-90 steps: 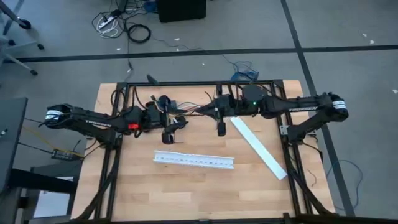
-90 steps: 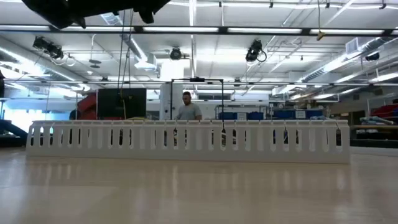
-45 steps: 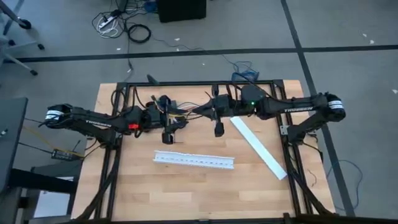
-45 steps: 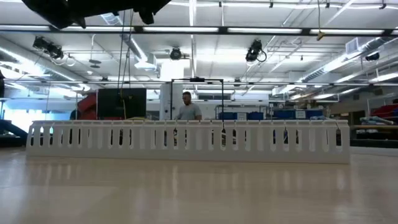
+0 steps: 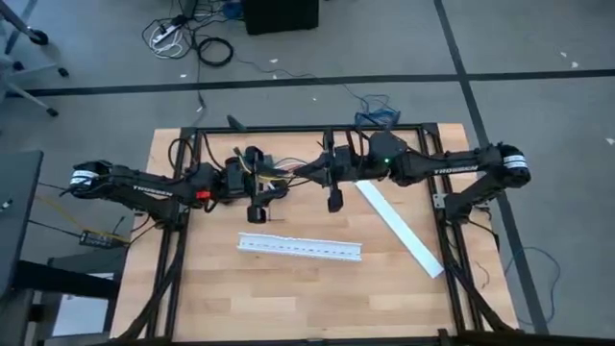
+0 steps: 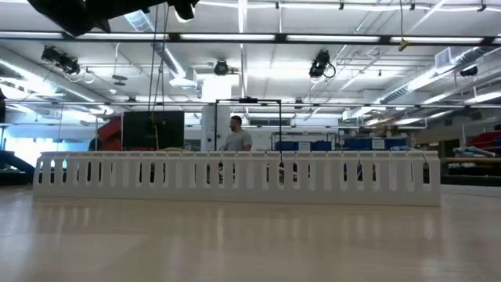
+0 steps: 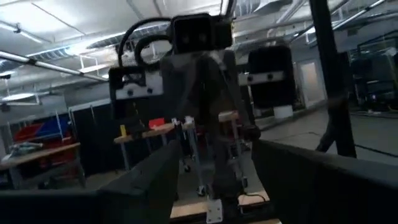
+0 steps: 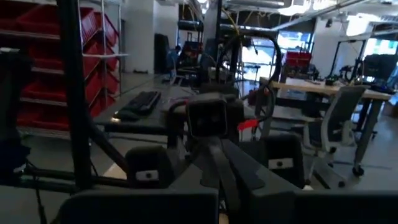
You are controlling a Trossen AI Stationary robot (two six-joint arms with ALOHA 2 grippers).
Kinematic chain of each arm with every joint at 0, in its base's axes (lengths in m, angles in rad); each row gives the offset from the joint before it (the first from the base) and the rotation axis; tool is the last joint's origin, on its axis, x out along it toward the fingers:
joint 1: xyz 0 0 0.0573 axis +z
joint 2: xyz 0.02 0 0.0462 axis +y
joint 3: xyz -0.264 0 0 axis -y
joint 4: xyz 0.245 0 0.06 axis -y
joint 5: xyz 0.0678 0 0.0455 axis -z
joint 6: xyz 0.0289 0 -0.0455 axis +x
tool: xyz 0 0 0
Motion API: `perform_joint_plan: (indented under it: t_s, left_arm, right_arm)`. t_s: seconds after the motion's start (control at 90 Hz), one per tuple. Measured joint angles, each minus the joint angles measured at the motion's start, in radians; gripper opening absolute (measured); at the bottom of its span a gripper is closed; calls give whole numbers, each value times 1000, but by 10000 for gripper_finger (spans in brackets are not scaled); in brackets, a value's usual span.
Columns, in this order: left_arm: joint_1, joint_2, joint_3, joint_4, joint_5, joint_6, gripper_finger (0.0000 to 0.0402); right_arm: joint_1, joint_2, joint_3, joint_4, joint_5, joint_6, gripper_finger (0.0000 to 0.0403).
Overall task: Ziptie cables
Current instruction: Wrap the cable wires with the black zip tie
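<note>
Both arms are raised above the table's far half, and their grippers face each other tip to tip. My left gripper (image 5: pixel 280 181) comes in from the left and my right gripper (image 5: pixel 312 174) from the right. A small bunch of thin cables (image 5: pixel 274 175) shows at the left gripper's tip and reaches toward the right one. I cannot tell which gripper touches them. The left wrist view looks straight at the right gripper (image 7: pixel 208 155), and the right wrist view straight at the left gripper (image 8: pixel 217 162). The ziptie cannot be made out in any view.
A long white slotted channel (image 5: pixel 300 247) lies across the table's middle, below the grippers, and fills the low view (image 6: pixel 235 176). A flat white strip (image 5: pixel 399 229) lies slanted on the right. The black frame rail (image 5: pixel 317 128) runs along the far edge.
My right gripper has moved toward the table's left, closing the distance to my left gripper, and has stayed at about the same height. The left arm has drawn back slightly to the left; the channel and the strip have kept still.
</note>
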State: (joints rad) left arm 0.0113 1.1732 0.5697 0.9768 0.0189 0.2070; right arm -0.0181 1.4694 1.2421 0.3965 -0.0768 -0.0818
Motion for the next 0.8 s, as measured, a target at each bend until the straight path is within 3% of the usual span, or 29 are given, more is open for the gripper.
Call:
perform_joint_plan:
  t_s: [0.8]
  left_arm:
    - [0,49,1,35,53,3,198]
  right_arm:
    - [-38,51,0,151,30,30,0]
